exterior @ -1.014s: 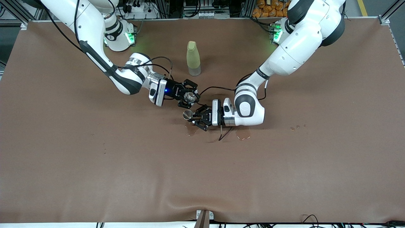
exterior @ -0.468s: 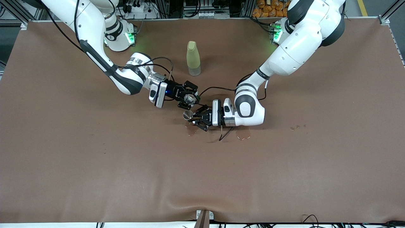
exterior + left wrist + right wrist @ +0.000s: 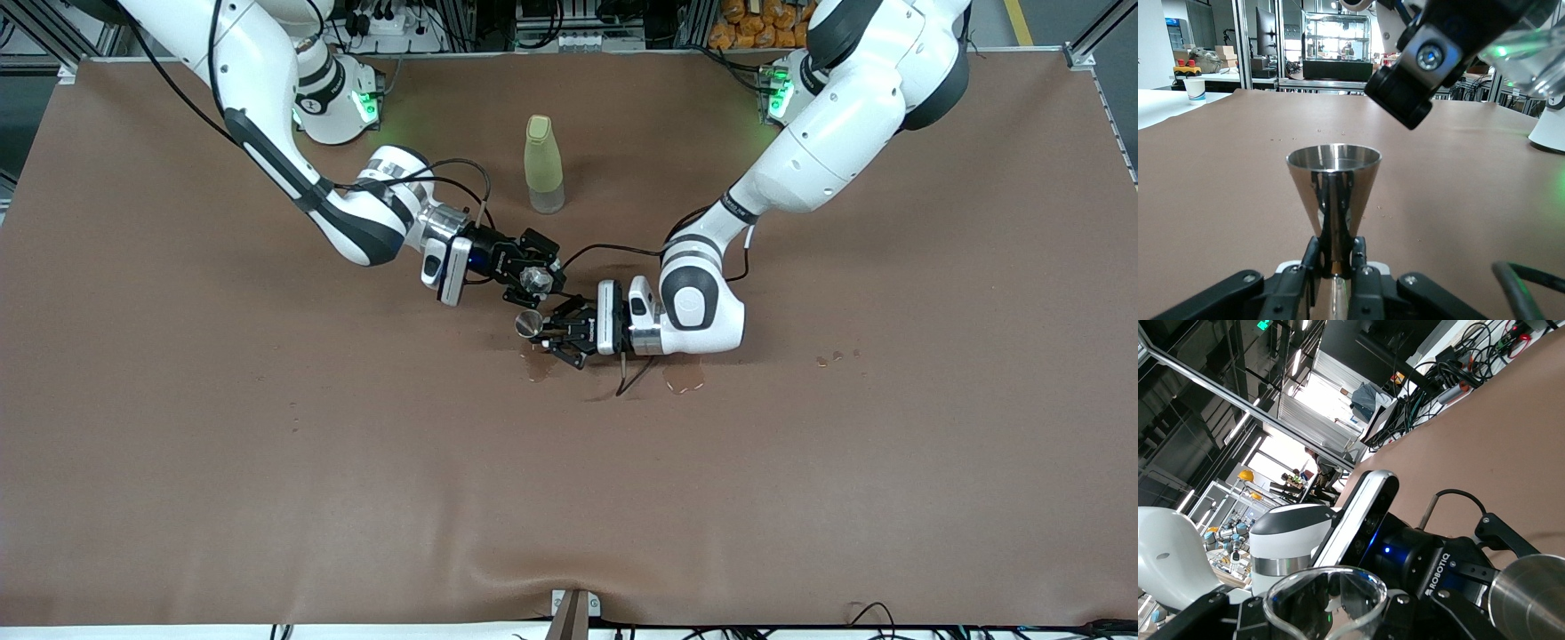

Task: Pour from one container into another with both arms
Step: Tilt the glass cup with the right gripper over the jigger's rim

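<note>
Tilted farther, right claw [image 3: 539, 279] pours its clear glass [image 3: 1326, 595] into steel cup [image 3: 1333, 195].

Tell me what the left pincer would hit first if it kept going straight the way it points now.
Probably nothing soon. The left pincer, shut on the steel cup, points toward the right arm's end of the table. The right pincer with its glass cup seems to sit above that line, though depth is unclear.

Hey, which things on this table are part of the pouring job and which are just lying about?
In the job:
- glass in right claw, tipped
- steel cup in left claw, below the glass

Lying about:
- bottle, upright, nearer the bases
- wet spots on the cloth
</note>
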